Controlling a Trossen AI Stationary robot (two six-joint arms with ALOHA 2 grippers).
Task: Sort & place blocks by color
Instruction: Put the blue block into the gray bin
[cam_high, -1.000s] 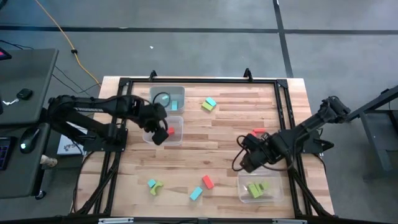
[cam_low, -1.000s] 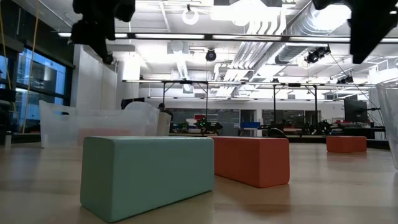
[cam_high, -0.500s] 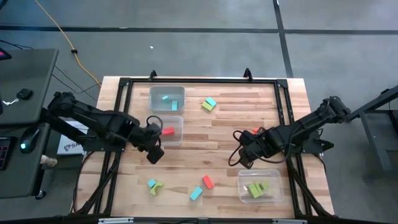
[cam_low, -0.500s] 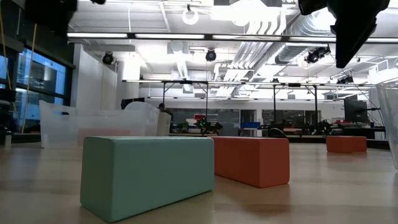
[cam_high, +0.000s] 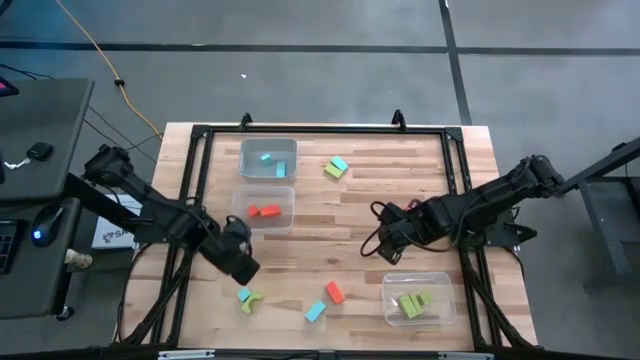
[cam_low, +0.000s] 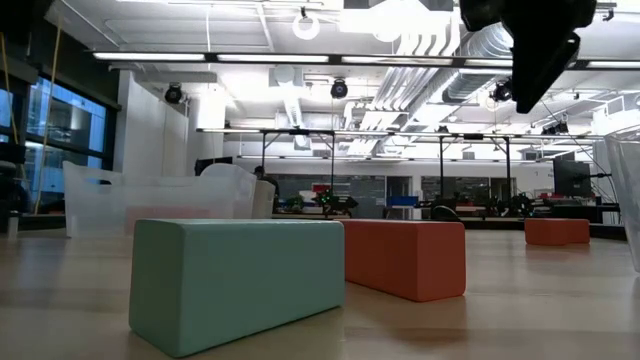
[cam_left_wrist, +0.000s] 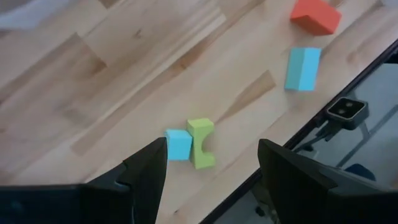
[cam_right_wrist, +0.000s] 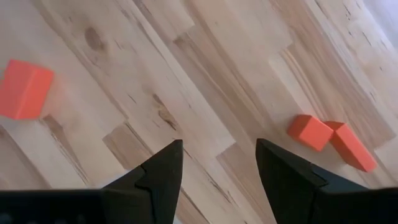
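My left gripper (cam_high: 240, 264) (cam_left_wrist: 211, 177) hangs open above the bare wood near the table's left front. Just ahead of it, a cyan cube (cam_left_wrist: 178, 144) and a green arch block (cam_left_wrist: 201, 143) lie side by side touching (cam_high: 247, 298). A cyan block (cam_high: 315, 311) and a red block (cam_high: 334, 291) lie farther right along the near edge. My right gripper (cam_high: 388, 242) (cam_right_wrist: 217, 168) hangs open over the right middle of the table, with nothing between its fingers. A cyan and a green block (cam_high: 336, 168) lie at the far middle.
Three clear bins stand on the table: one with cyan blocks (cam_high: 268, 158) at the far left, one with red blocks (cam_high: 263, 210) below it, and one with green blocks (cam_high: 417, 300) at the near right. Another red block (cam_low: 557, 230) lies near the right arm. A black frame (cam_high: 200, 130) borders the table.
My left gripper has swung from over the red bin toward the table's near edge, rolling as it went, and now stands by the cyan cube and the green arch. My right gripper has drifted a little from the green bin toward the far edge. No block has moved.
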